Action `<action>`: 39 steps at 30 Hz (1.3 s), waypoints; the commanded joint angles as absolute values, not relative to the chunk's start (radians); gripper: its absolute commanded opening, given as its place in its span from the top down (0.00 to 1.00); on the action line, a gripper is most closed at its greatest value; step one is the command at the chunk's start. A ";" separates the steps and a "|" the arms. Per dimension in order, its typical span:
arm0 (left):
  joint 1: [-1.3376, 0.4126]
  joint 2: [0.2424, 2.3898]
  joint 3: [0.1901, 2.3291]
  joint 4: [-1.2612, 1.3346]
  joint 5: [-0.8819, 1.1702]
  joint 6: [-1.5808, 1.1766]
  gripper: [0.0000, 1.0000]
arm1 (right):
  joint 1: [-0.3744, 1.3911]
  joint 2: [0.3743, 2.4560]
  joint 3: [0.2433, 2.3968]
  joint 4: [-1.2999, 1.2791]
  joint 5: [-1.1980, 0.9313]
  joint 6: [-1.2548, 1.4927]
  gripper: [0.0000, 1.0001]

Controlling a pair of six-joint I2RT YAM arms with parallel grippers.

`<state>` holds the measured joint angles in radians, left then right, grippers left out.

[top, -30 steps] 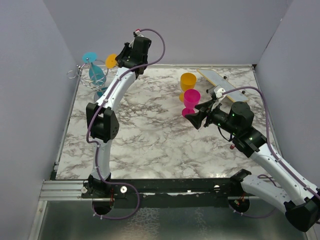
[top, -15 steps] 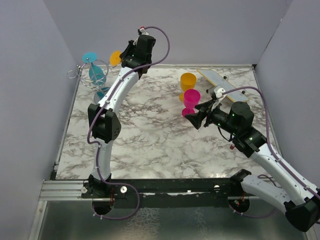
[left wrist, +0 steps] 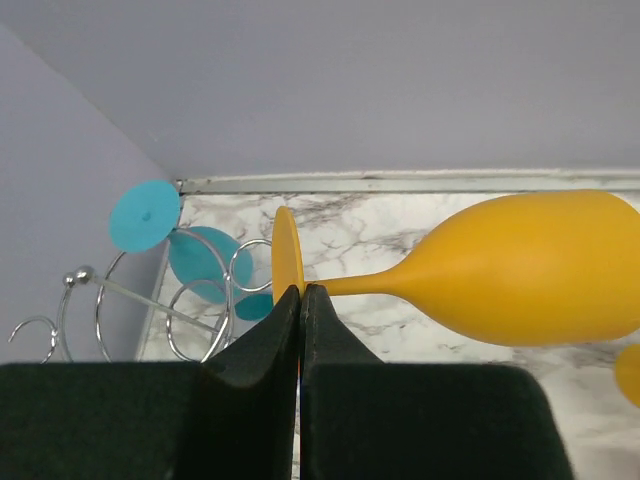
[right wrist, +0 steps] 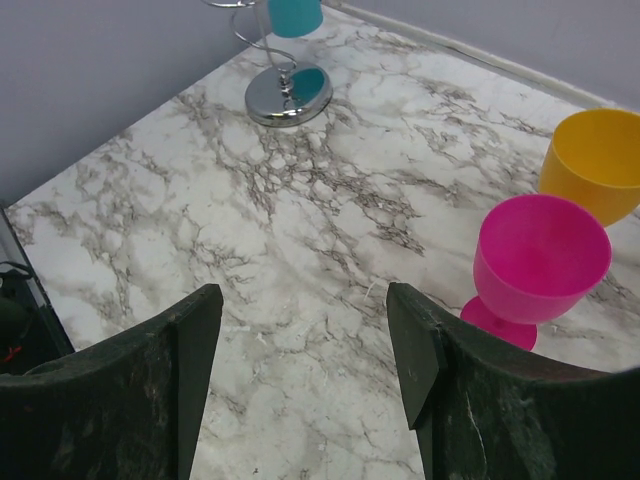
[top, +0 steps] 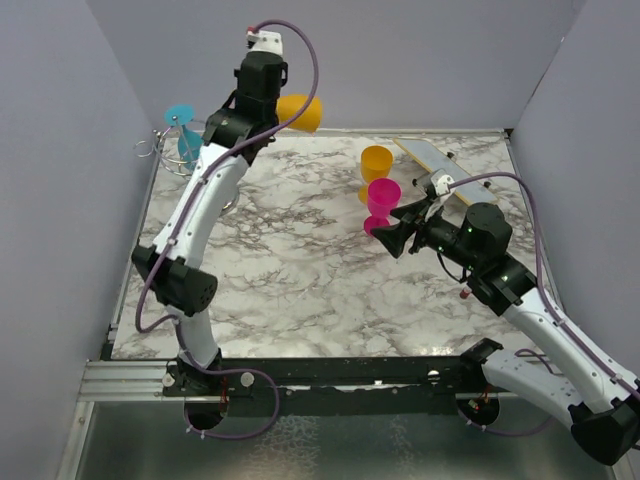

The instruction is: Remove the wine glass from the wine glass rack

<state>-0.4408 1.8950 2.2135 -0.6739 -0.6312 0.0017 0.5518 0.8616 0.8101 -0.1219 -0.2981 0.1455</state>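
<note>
An orange wine glass [left wrist: 530,265] hangs sideways in the air, its bowl [top: 300,112] pointing right. My left gripper [left wrist: 301,290] is shut on the rim of its round foot, high near the back wall [top: 268,108]. The wine glass rack [left wrist: 110,300], thin silver wire with hoops, stands at the far left corner [top: 160,148], apart from the orange glass. A teal wine glass [left wrist: 205,262] still hangs in it [top: 186,138]. My right gripper [right wrist: 305,300] is open over bare marble, high at the right [top: 385,238].
A pink goblet [right wrist: 540,260] and a yellow cup [right wrist: 595,160] stand just beyond my right gripper [top: 382,198]. A flat board [top: 430,158] lies at the back right. The rack's shiny disc base [right wrist: 290,95] sits near the left wall.
My left arm has risen and swung right, carrying the orange wine glass away from the rack until its bowl points right. The right arm has not moved.
</note>
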 commanded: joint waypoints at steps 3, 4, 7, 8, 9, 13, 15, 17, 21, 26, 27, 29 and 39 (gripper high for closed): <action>-0.440 1.608 2.081 -0.662 -0.458 -0.251 1.00 | 0.557 0.823 0.864 -0.133 -0.336 0.179 0.33; -0.437 1.571 2.051 -0.656 -0.439 -0.277 1.00 | 0.557 0.819 0.865 -0.135 -0.342 0.186 0.33; -0.433 1.460 1.956 -0.619 -0.363 -0.345 1.00 | 0.557 0.811 0.871 -0.138 -0.360 0.210 0.33; -0.432 1.425 1.925 -0.605 -0.344 -0.369 1.00 | 0.557 0.808 0.870 -0.138 -0.366 0.218 0.33; -0.432 1.386 1.890 -0.587 -0.329 -0.390 1.00 | 0.557 0.805 0.868 -0.137 -0.373 0.225 0.33; -0.430 1.238 1.716 -0.473 -0.225 -0.505 1.00 | 0.557 0.787 0.868 -0.137 -0.390 0.253 0.32; -0.431 1.174 1.622 -0.403 -0.150 -0.569 1.00 | 0.557 0.776 0.871 -0.139 -0.395 0.262 0.32; -0.430 1.121 1.535 -0.341 -0.081 -0.627 1.00 | 0.557 0.763 0.874 -0.142 -0.394 0.268 0.32; -0.431 1.043 1.389 -0.245 0.024 -0.723 1.00 | 0.557 0.741 0.899 -0.155 -0.377 0.284 0.31; -0.431 0.989 1.294 -0.231 0.096 -0.750 1.00 | 0.557 0.713 0.935 -0.153 -0.333 0.328 0.28; -0.430 0.974 1.275 -0.233 0.101 -0.749 1.00 | 0.557 0.706 0.936 -0.143 -0.323 0.347 0.26; -0.431 0.945 1.245 -0.236 0.113 -0.755 1.00 | 0.557 0.692 0.944 -0.121 -0.310 0.391 0.21; -0.430 0.874 1.125 -0.283 0.117 -0.759 1.00 | 0.557 0.801 1.059 -0.004 -0.531 0.517 0.18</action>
